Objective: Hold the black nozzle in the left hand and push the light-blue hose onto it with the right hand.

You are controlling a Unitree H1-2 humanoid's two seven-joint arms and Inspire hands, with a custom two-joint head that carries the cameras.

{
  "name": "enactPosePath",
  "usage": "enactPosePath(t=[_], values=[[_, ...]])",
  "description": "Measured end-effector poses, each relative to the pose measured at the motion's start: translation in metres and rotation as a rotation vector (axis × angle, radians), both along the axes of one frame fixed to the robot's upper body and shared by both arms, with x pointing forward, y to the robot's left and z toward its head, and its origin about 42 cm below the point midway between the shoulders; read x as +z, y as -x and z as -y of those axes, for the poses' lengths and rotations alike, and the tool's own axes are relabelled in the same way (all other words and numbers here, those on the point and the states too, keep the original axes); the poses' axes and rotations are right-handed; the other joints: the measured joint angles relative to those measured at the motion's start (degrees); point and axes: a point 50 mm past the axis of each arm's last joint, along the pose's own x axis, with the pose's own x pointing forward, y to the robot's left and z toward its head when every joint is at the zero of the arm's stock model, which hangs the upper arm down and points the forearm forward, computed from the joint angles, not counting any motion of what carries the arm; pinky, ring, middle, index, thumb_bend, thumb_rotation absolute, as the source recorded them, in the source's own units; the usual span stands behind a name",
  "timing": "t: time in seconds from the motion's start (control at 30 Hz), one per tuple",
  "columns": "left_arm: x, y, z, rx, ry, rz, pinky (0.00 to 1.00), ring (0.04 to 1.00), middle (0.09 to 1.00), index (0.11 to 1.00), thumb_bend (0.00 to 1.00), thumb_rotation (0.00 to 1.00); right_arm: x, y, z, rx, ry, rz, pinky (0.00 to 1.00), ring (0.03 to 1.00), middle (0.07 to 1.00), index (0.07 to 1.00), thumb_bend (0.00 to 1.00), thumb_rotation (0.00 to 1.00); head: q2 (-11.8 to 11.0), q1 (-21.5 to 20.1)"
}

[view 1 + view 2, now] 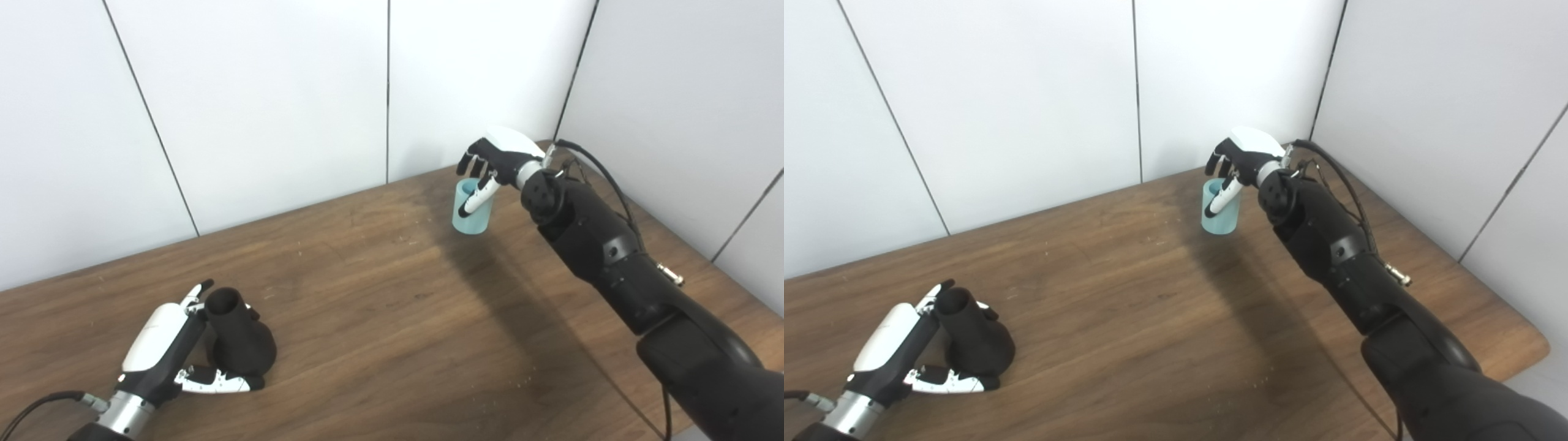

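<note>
The black nozzle stands on the wooden table at the front left, wide base down and open neck up. My left hand wraps it: fingers curl behind the neck and the thumb lies along the front of the base. The light-blue hose, a short upright tube, stands at the back of the table. My right hand hovers over it with its fingers apart. The thumb reaches down across the tube's front and the other fingers curl just above its far rim. The hose rests on the table.
White wall panels close off the back and right sides of the table. The right forearm with its cables stretches over the right part of the table. The table's right corner shows in the right eye view.
</note>
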Motion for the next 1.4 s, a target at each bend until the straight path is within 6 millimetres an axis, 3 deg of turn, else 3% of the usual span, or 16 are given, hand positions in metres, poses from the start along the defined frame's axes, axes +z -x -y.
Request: enactPosePath(t=[0.2,0.23,0.27,0.43,0.53,1.0,1.4], values=[[0.000,0.000,0.000,0.000,-0.001,0.000,0.99,0.584,0.480,0.484,0.53,0.00,0.002,0.000,0.003,-0.002,0.013,-0.066,0.53,0.443,0.531,0.631,0.53,0.00,0.0,0.0],[0.000,0.000,0.000,0.000,-0.001,0.000,0.99,0.584,0.481,0.484,0.53,0.00,0.004,0.000,0.004,-0.001,0.015,-0.082,0.55,0.590,0.654,0.651,0.65,0.00,0.0,0.0],[0.000,0.000,0.000,0.000,-0.001,0.000,0.99,0.584,0.481,0.484,0.53,0.00,0.005,0.000,0.005,-0.005,0.016,-0.097,0.56,0.640,0.696,0.658,0.69,0.00,0.0,0.0],[0.000,0.000,0.000,0.000,-0.001,-0.001,0.99,0.584,0.478,0.485,0.53,0.00,0.000,0.002,0.007,-0.017,-0.019,-0.215,0.60,0.744,0.806,0.695,0.79,0.00,0.4,0.1],[0.000,0.000,-0.002,0.001,-0.002,-0.001,0.99,0.583,0.477,0.486,0.53,0.00,-0.007,0.004,0.007,-0.015,-0.030,-0.257,0.61,0.759,0.824,0.705,0.80,0.00,0.5,0.1],[0.001,0.000,-0.002,-0.004,-0.007,-0.002,0.99,0.584,0.481,0.484,0.53,0.00,-0.005,0.004,0.009,-0.024,-0.030,-0.279,0.61,0.759,0.820,0.712,0.82,0.00,0.9,0.0],[0.001,0.000,-0.002,-0.005,-0.007,-0.002,0.99,0.583,0.476,0.487,0.53,0.00,-0.002,0.004,0.007,-0.027,-0.013,-0.213,0.55,0.685,0.739,0.698,0.81,0.00,0.9,0.1]])
